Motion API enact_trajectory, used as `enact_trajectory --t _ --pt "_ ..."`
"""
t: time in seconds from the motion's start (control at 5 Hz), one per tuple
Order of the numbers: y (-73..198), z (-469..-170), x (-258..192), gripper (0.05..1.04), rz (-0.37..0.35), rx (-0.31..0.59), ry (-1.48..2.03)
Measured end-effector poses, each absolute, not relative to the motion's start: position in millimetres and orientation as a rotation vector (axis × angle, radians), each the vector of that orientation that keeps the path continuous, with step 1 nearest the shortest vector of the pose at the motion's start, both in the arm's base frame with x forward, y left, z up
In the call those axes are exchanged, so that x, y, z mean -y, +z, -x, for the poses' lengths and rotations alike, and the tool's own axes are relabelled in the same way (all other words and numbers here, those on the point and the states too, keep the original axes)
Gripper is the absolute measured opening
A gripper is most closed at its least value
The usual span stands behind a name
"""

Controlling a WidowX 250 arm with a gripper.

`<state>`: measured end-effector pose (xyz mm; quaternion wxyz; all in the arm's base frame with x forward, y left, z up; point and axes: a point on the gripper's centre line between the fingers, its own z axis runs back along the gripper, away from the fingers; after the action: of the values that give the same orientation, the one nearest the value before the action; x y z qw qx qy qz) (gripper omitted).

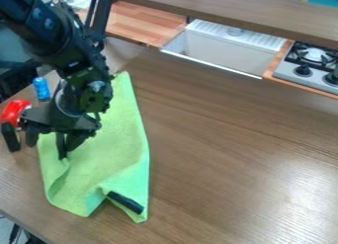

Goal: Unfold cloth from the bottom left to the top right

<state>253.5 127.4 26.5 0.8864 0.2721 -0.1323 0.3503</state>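
"Where's the cloth?"
"One fuzzy green cloth, long and creased, lying on the wood-grain table below the gripper."
"And that gripper?"
"Spread wide, clasping nothing that I can see."
"On the cloth?"
"One dark strip, at the near folded edge."
"Beyond?"
"One shiny red object, one blue cylinder, one white sink."

One fixed camera looks down aslant on the tabletop.
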Motion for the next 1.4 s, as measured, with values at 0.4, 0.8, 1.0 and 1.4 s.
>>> enact_trajectory --t 0.4,0.8,1.0,1.4 --pt "24 -248 -131 0.272 -0.555 0.246 0.747" --pt "24 -247 -132 0.061 -0.548 0.237 0.75" --pt "24 -243 -135 0.207 -0.539 0.217 0.773" --pt "31 -241 -140 0.765 -0.526 0.224 0.791"
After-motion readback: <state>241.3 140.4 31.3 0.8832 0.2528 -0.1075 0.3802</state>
